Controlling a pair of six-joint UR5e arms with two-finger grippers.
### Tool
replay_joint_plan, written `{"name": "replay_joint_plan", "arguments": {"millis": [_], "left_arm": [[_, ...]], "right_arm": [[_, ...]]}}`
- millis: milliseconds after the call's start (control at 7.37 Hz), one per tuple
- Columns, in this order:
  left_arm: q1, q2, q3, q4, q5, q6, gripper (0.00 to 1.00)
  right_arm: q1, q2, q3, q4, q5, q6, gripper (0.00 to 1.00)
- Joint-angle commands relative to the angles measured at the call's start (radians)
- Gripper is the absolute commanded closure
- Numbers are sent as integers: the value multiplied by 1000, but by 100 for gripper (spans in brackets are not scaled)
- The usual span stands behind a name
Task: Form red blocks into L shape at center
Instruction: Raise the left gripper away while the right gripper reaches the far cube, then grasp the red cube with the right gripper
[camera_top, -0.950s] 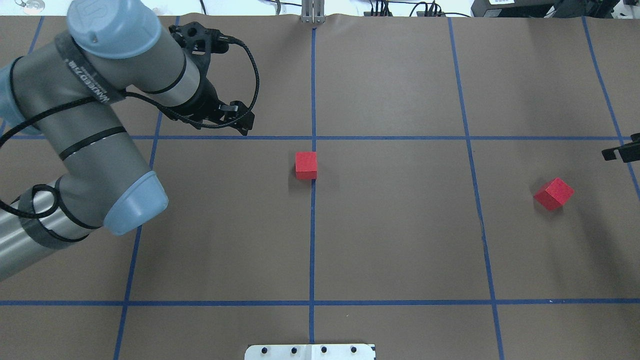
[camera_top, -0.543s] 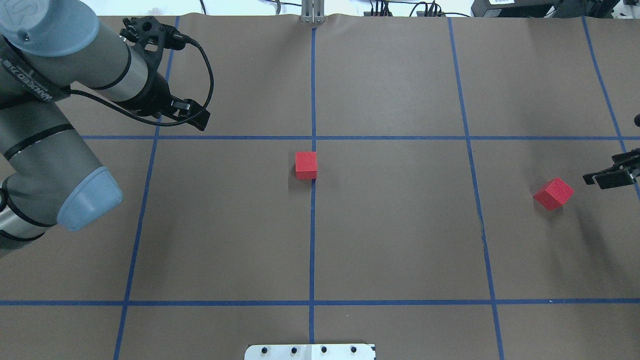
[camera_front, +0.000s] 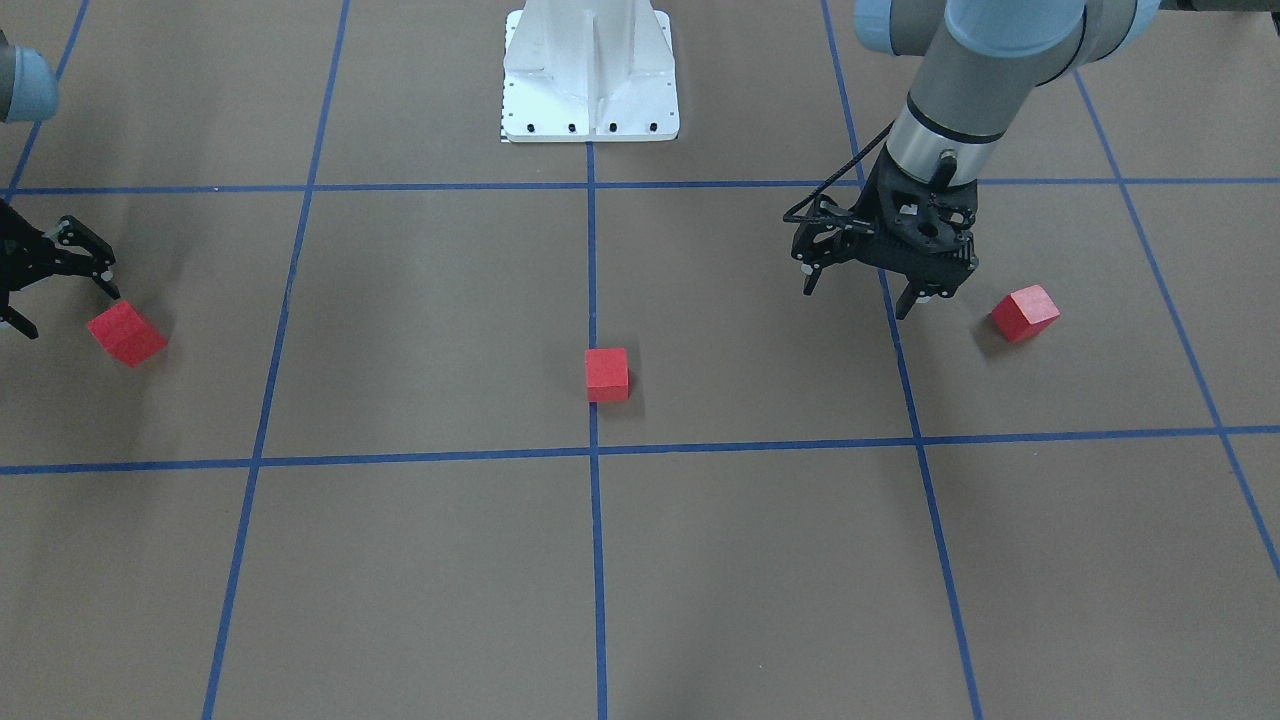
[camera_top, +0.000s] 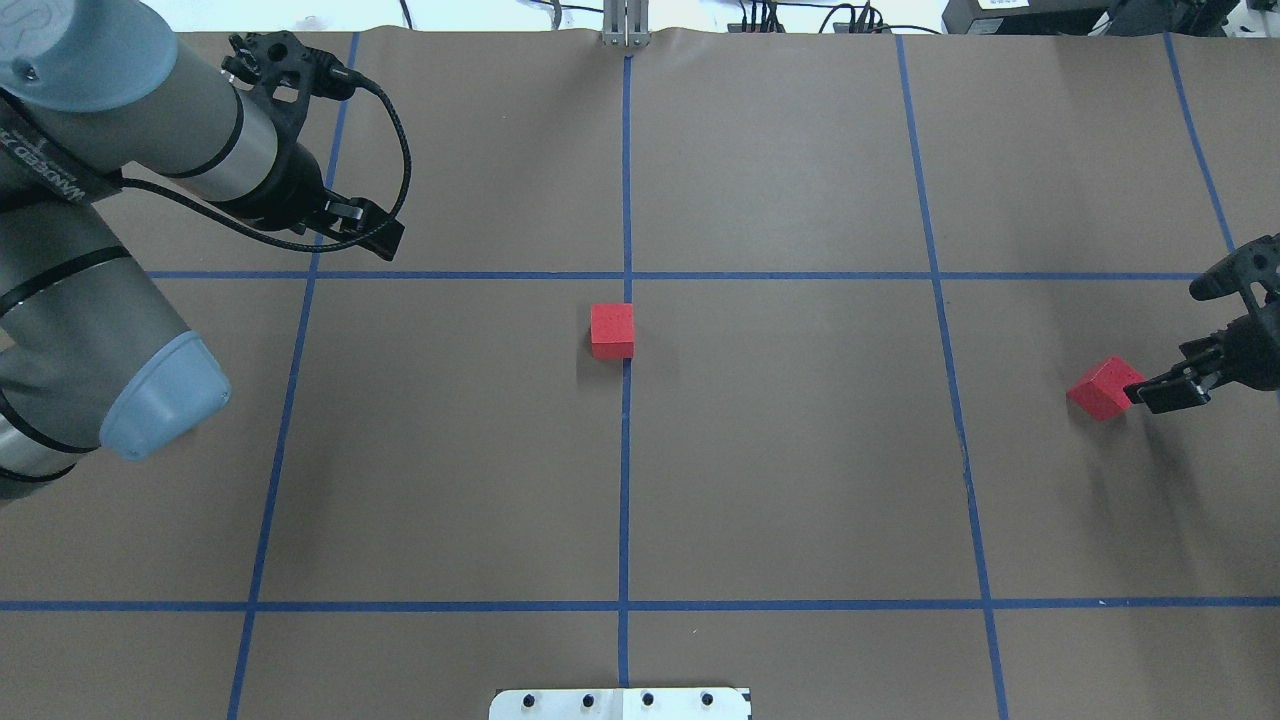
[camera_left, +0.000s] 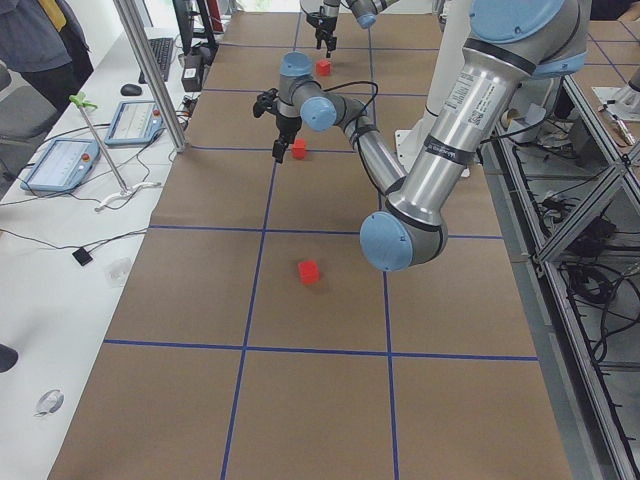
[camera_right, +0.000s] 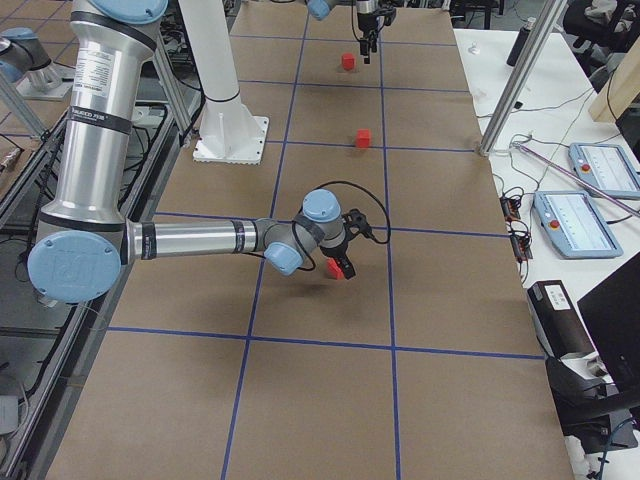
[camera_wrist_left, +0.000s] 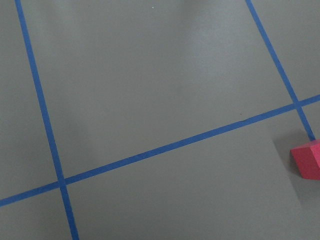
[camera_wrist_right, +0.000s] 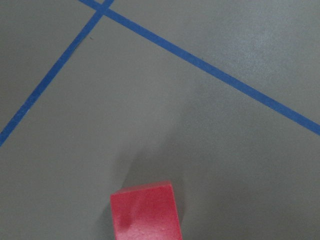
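- Red blocks: three cubes on the table, well apart, no two touching; no L formed.
- Middle block: at the center, flat on one face and squared to the grid. In the overhead view its right edge lies on the middle tape line, with its body at 9 o'clock of that line. Well apart from both grippers.
- Left block: turned at an angle to the grid. Hidden by the left arm in the overhead view.
- Left gripper: fingers pointing down and spread wide, with nothing between them. In the front-facing view the left block lies at 3 o'clock of it, near but not touched. The left wrist view shows a red cube cut off by the frame edge at 4 o'clock.
- Right block: turned at an angle to the grid, at 3 o'clock of the middle block in the overhead view.
- Right gripper: fingers spread, grasping nothing. In the front-facing view the right block lies at 4 o'clock of it, just beside the nearer fingertip. In the overhead view the block is at 9 o'clock and a fingertip overlaps its edge; whether they touch cannot be told. The right wrist view shows the block at 6 o'clock, at the bottom of the frame.
- Base: white, on the middle tape line, at 12 o'clock of the middle block in the front-facing view.
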Motion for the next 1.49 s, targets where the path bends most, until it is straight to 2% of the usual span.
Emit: {"name": "replay_joint_plan", "arguments": {"millis": [0,407,1085,1356], "left_arm": [[3,0,-1,0,0,-4,0],[5,0,0,0,0,-6,0],[8,-1,0,-2,-2,-7,0],[8,0,0,-2,-2,-7,0]], "right_arm": [[-29,22,-14,-5,-15,0,1],[-44,69,-84,-2,-17,0,1],[-61,68,-84,-2,-17,2,12],[-73,68,-84,-3,-15,2,21]]}}
